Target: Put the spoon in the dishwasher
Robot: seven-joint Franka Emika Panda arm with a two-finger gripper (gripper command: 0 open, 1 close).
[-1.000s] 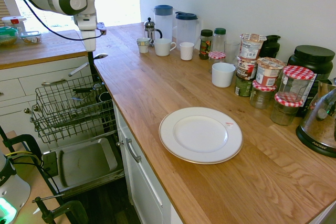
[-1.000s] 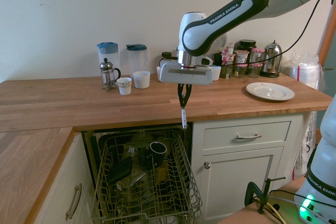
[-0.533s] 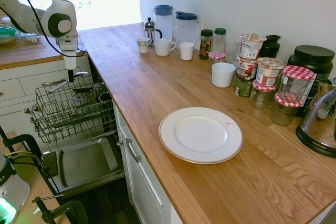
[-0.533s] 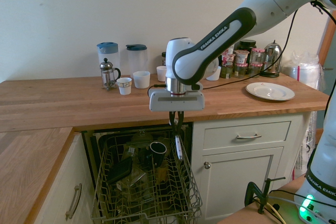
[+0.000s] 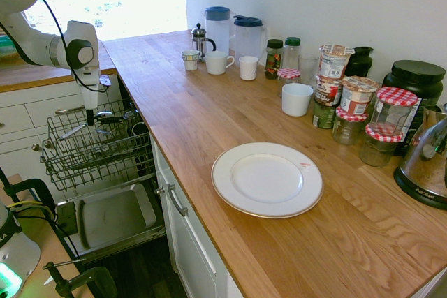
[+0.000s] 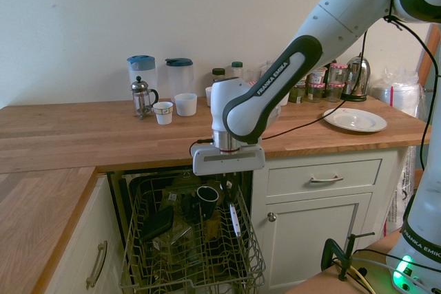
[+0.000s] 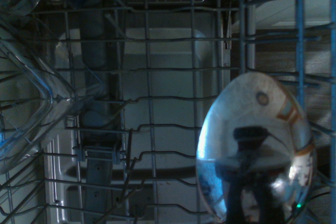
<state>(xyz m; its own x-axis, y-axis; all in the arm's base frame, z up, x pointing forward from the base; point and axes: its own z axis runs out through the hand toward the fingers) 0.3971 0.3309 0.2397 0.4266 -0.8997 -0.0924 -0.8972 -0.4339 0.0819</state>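
Spoon (image 6: 235, 220) hanging inside the dishwasher (image 6: 189, 239) rack.
You see the pulled-out wire rack beside the counter (image 5: 230, 123); your claw (image 6: 229, 185) points straight down over it, clamped tight on the spoon's handle, handle end lowest among the wires.

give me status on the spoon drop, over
Gripper shut on small shiny silver spoon, hanging handle-down. Spoon inside grey wire dishwasher rack, near its right side. Nothing blocking below.
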